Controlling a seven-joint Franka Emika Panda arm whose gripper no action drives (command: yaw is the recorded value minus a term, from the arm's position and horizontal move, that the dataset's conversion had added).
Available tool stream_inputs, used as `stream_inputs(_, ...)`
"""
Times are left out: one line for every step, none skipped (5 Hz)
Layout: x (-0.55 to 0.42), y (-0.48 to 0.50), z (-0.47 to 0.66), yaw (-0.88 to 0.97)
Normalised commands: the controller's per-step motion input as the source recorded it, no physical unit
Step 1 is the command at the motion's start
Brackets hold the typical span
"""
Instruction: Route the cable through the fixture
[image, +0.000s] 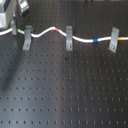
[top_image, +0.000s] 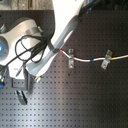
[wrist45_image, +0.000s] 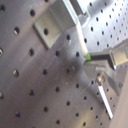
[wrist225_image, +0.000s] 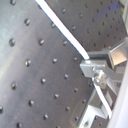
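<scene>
White cable (image: 82, 38) is lying across the black perforated counter (image: 65, 95), passing through 3 grey fixtures (image: 69, 38). The tool (image: 16, 22) is hanging over the fixture at the first exterior view's left; its state I cannot tell.

A white cable (image: 45, 32) is seen in the first exterior view, marked with a short red band (image: 62, 31) and a short blue band (image: 95, 39). Three grey metal fixtures (image: 69, 38) are shown. The table (image: 65, 90) is coloured black and patterned with a regular grid of small holes. The robot arm (top_image: 62, 30) is white in the second exterior view.
</scene>
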Motion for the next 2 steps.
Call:
stream_inputs(-0.32, 0.389, 0.11, -0.48)
stream_inputs(-0.285, 0.25, -0.01, -0.04)
